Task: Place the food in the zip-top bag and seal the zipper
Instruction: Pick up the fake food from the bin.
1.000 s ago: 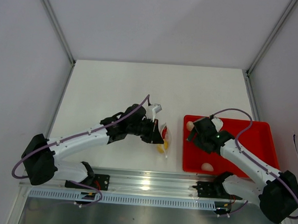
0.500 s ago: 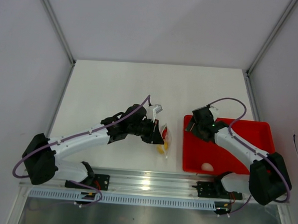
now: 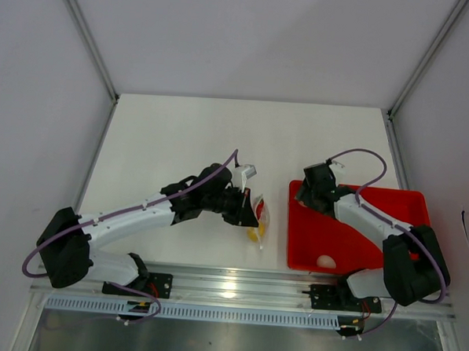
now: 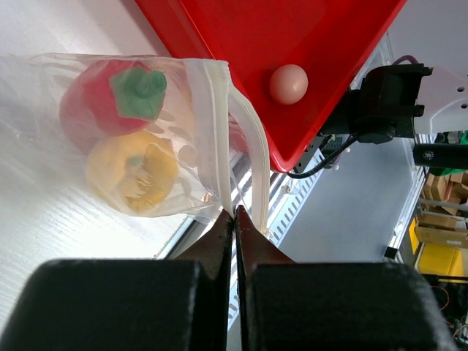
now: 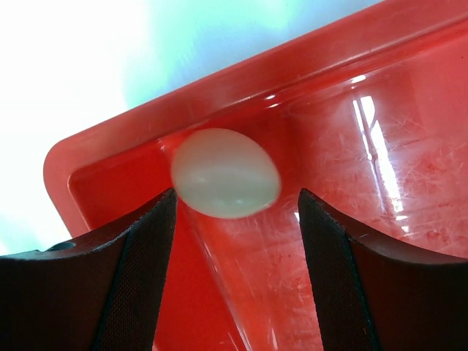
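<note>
Pinching bag (image 4: 191, 124), left end effector (image 4: 235, 213) clamped (right end effector (image 5: 235, 219) spread)

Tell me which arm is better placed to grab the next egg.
Right: the right claw, open, frames an egg in the red tray; the left claw is shut on the zip-top bag.

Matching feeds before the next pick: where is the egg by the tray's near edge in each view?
Top external: near egg lies at the red tray's near edge, left of middle.
Left wrist: upper right of centre, inside the tray's rim.
Right wrist: not in it; the corner egg there is another.
Shared landmark: the red tray.
</note>
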Motion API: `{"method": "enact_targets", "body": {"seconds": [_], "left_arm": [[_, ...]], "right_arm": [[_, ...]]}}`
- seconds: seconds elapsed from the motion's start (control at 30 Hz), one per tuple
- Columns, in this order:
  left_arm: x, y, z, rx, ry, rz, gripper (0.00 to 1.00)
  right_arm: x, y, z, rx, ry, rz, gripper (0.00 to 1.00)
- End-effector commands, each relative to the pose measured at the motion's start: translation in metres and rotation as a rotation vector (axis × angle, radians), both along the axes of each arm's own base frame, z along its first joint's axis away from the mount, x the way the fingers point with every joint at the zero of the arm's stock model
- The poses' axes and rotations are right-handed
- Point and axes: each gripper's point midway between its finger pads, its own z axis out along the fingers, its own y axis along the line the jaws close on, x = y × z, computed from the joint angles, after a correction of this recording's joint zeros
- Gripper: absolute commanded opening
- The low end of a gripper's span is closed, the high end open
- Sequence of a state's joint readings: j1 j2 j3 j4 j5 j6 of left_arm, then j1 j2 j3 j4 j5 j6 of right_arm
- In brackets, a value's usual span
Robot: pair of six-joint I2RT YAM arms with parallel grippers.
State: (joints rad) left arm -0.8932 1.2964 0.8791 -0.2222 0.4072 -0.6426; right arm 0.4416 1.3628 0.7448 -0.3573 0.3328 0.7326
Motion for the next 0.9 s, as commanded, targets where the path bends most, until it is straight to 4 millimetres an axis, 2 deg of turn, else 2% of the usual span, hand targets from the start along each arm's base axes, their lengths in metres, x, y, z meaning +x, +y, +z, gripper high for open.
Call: {"method": "enact_targets", "body": {"seconds": [0.0, 0.67, 0.87], "left_arm": [[0.003, -0.008, 0.016, -0.045, -0.038, -0.030, 0.00], [0.002, -0.008, 0.019, -0.052, -0.042, -0.037, 0.00], [0.001, -0.008, 0.018, -0.048, -0.035, -0.038, 0.01]], "right_arm": [[0.017, -0.001, 0.009, 0.005, -0.065, -0.043, 0.69], [0.031, -0.002, -0.011, -0.064, -0.052, 0.003, 0.75], [0.036, -0.001, -0.011, -0.072, -0.071, 0.018, 0.72]]}}
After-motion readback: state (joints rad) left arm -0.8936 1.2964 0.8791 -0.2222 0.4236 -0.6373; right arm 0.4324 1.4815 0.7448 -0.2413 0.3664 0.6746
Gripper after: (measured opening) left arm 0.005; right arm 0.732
